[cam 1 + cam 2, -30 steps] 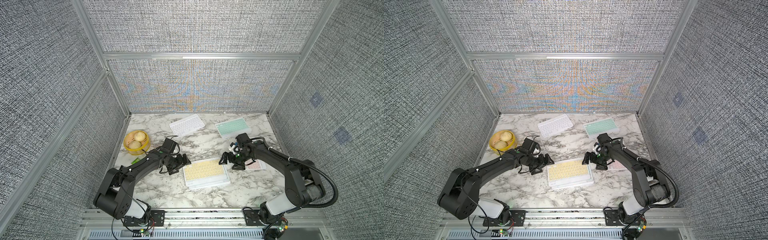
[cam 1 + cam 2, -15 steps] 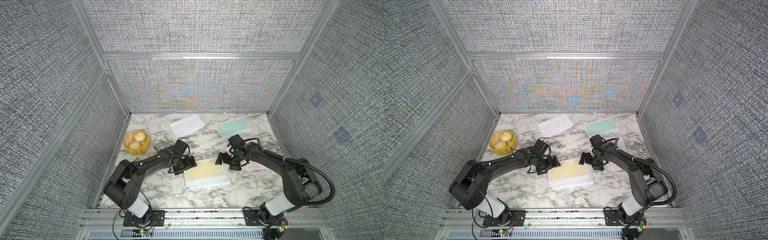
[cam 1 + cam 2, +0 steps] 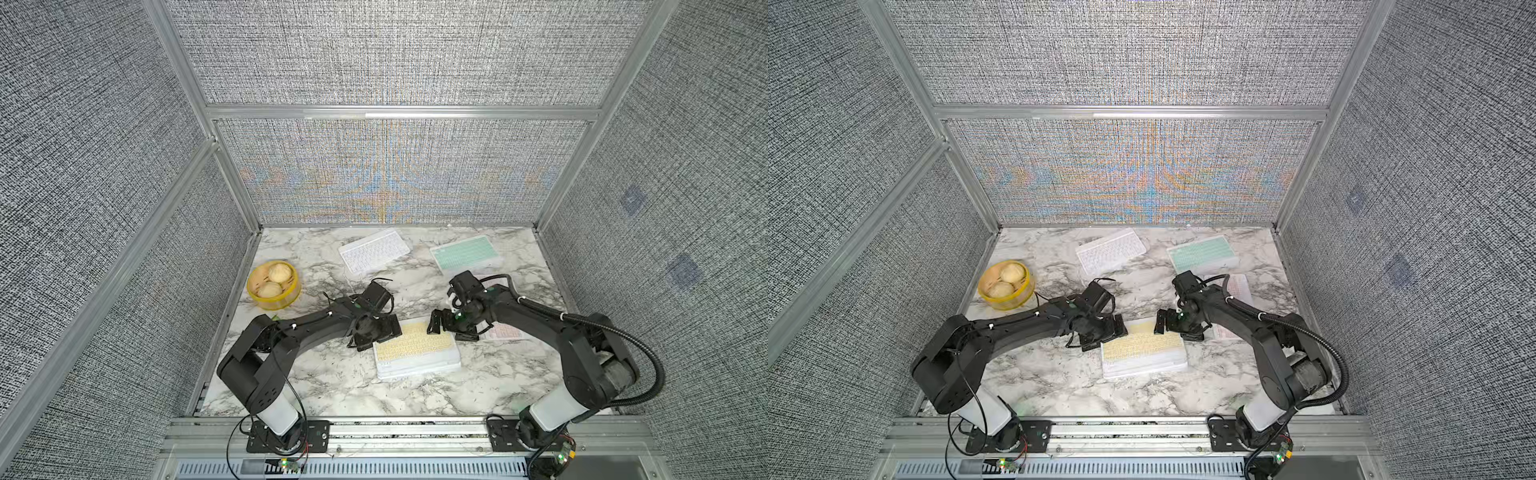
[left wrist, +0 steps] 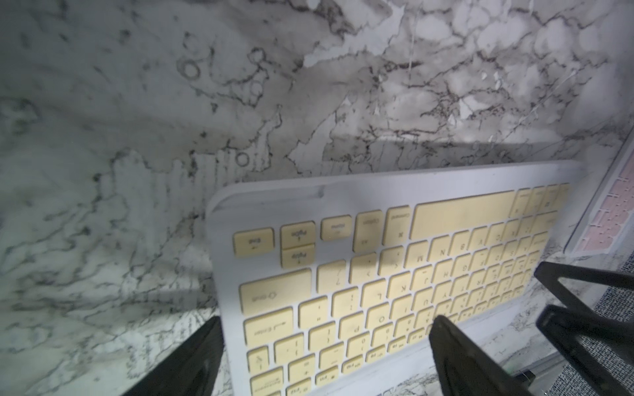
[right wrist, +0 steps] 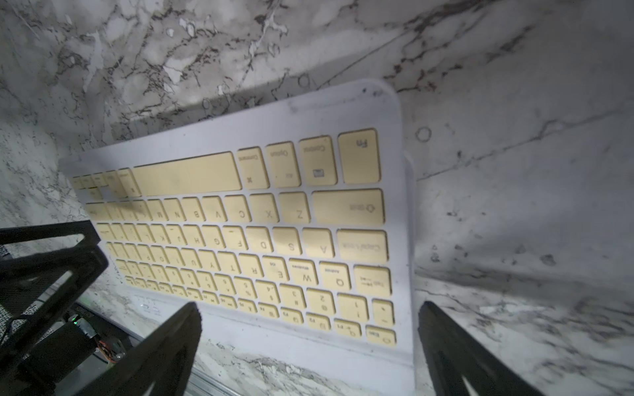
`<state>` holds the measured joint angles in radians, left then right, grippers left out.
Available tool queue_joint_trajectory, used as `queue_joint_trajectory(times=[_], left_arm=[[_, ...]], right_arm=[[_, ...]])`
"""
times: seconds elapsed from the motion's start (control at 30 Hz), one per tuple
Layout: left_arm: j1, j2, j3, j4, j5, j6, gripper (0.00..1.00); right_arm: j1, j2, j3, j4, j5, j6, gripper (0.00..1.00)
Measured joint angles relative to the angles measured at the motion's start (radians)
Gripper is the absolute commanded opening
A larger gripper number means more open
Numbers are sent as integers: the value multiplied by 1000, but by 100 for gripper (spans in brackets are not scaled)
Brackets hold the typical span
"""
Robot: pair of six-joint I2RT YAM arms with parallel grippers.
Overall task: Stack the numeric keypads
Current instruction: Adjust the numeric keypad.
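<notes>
Two grippers, both spread wide and empty. Left gripper and right gripper: each has closed in over the last second and now sits at a far corner of the yellow keypad, which tops the stack at front centre of the marble table. Probable purpose: squaring the stack. Unstacked: white keypad and mint keypad at the back, pink keypad under the right arm.

Yellow-key keypad flat atop lower keypads, front-centre stack. White-key keypad & mint keypad flat, apart, at back. Pink keypad just right of stack, partly hidden.
</notes>
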<state>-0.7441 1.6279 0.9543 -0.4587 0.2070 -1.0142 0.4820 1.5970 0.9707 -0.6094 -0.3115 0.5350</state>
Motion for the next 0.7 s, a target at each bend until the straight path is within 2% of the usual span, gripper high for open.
queue_joint_trajectory(times=[0.17,0.37,0.53,0.7], left_arm=[[1,-42,76,-120,-82,-7,98],[28,-40,266,-303,-210,51,99],[100,21,377,-381,-251,145,99],[194,57,443,-388,-254,229,99]], right_arm=[[3,-38,25,-56,66,0,99],[-5,-44,175,-70,161,-8,99],[-6,47,357,-77,253,15,99],[41,7,429,-57,415,86,99]])
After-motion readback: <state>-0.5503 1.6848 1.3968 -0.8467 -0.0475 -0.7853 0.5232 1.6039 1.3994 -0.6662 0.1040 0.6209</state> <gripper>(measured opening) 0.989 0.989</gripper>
